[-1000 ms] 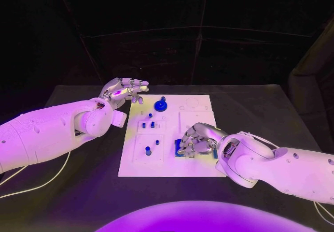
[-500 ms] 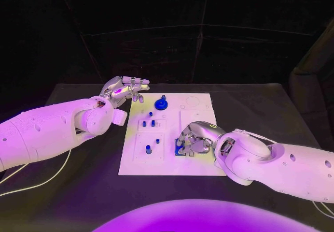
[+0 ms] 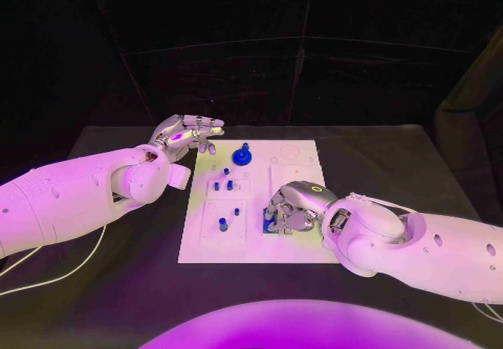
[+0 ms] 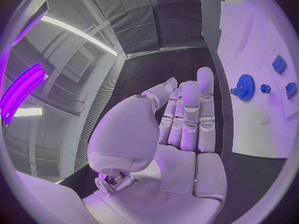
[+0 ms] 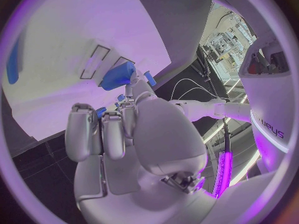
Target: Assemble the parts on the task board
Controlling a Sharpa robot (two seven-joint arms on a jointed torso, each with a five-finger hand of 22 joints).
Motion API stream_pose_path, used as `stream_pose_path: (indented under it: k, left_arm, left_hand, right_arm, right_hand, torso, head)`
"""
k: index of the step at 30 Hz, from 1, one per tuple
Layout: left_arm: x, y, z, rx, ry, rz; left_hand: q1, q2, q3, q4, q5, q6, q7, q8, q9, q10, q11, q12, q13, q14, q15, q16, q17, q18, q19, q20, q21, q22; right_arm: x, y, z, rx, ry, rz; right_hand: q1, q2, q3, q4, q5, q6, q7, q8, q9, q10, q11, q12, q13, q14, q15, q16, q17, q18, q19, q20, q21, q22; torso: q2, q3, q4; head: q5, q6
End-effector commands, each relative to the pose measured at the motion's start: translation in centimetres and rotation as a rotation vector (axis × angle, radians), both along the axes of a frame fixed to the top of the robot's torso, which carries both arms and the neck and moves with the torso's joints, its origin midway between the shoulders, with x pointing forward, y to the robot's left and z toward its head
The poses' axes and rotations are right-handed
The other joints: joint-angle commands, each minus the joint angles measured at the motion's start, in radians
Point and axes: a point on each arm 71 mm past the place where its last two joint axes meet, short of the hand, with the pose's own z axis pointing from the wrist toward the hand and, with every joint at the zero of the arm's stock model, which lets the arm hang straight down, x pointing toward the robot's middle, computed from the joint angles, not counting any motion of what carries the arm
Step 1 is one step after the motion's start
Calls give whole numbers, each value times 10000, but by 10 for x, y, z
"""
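Board: white task board (image 3: pixel 299 156) lies in the middle of the black table (image 3: pixel 398 167), long side running away from the robot.
Gear: blue gear part (image 3: pixel 242 156) stands near the board's far left corner; in the left wrist view it shows as a toothed blue disc (image 4: pixel 245 87) on the plate.
Small parts: short blue pegs (image 3: pixel 222 186) stand in the left column of the board, more of them farther from the robot (image 3: pixel 223 223).
Right hand: right hand (image 3: pixel 291 211) is down on the board's near middle, fingers curled around a blue block (image 5: pixel 118 75), which it grips just above the white surface.
Left hand: left hand (image 3: pixel 187 135) hovers beside the board's far left corner, off the plate, fingers extended and held together (image 4: pixel 187 115), grasping nothing.
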Motion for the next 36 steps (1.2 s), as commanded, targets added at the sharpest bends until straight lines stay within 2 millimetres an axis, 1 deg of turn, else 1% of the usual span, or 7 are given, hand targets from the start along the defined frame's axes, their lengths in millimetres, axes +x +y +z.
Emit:
stream_pose_path:
  k: [1, 16, 20, 24, 29, 32, 36]
  left_arm:
    - [0, 0, 1, -82, -33, -81]
    - [0, 2, 1, -65, -35, -36]
    - [0, 2, 1, -64, -36, -33]
    - [0, 2, 1, -61, -33, -29]
    - [0, 2, 1, -61, -30, -32]
    - [0, 2, 1, -61, -28, -34]
    - [0, 2, 1, -64, -28, -41]
  left_hand:
    - [58, 21, 21, -60, 33, -82, 22, 65, 7, -63, 30, 64, 12, -75, -13, -61, -10, 67, -65, 34, -34, -10]
    - [68, 29, 28, -70, 34, -85, 23, 76, 8, -68, 30, 75, 12, -80, -13, -62, -19, 68, -66, 33, -33, -9]
    - [68, 29, 28, -70, 34, -85, 23, 76, 8, -68, 30, 75, 12, -80, -13, -62, -19, 68, -66, 33, -33, -9]
    - [68, 29, 28, -70, 34, -85, 23, 76, 8, -68, 30, 75, 12, -80, -13, -62, -19, 68, -66, 33, -33, -9]
    - [68, 29, 28, -70, 34, -85, 23, 76, 8, -68, 30, 75, 12, -80, -13, -62, -19, 68, -66, 33, -33, -9]
    - [68, 29, 28, -70, 34, -85, 23, 76, 8, -68, 30, 75, 12, -80, -13, -62, -19, 68, -66, 33, -33, -9]
    - [68, 29, 28, -70, 34, -85, 23, 76, 8, -68, 30, 75, 12, -80, -13, -62, -19, 68, -66, 33, -33, -9]
  right_arm:
    - [0, -3, -6, -425, 48, 173]
    - [-2, -6, -6, -166, 254, 636]
    - [-2, -5, -5, 94, 259, 751]
    - [-2, -5, -1, 710, 27, 731]
    - [-1, -10, 7, 1883, -420, 435]
    - [-1, -16, 10, 2442, -494, 175]
    - [-2, -31, 12, 2787, -317, -422]
  right_hand:
    - [525, 603, 71, 17, 2, 88, -24, -57, 8, 149, -98, 36, -2518, 772, 12, 29, 1321, -131, 49, 30, 48, 6]
    - [445, 562, 115, -21, -17, 144, -47, -90, 3, 173, -117, 62, -2486, 783, -5, 62, 1383, -139, 63, 13, 69, 50]
    - [220, 489, 98, 26, -29, 136, -61, -189, -35, 145, -129, -33, -2545, 781, -17, 59, 1383, -140, 60, -5, 69, 54]
    - [-34, 392, 41, 114, -22, -7, -4, -396, -131, 132, -94, -68, -2553, 775, 3, 43, 1360, -141, 56, -2, 69, 54]
    - [-172, 312, 82, 131, 6, -347, 175, -803, -325, 86, 40, -145, -2581, 763, 100, 7, 1306, -142, 46, 56, 63, 44]
    - [-322, 235, 76, 191, 39, -584, 308, -1073, -452, 44, 150, -217, -2618, 758, 192, -10, 1282, -141, 37, 123, 56, 32]
    - [-521, 205, 69, 308, 98, -569, 348, -1200, -518, 27, 197, -247, -2627, 757, 244, -17, 1276, -134, 28, 187, 49, 17]
  torso:
    - [11, -3, 7]
    - [1, -1, 3]
    - [-4, -6, 7]
    - [2, -10, 3]
    - [-6, -6, -7]
    - [-1, -5, 0]
    - [-11, -6, -3]
  head:
    - [13, -9]
    - [31, -58]
    - [27, -63]
    - [12, -34]
    - [8, -20]
    - [-23, -12]
    - [-62, 8]
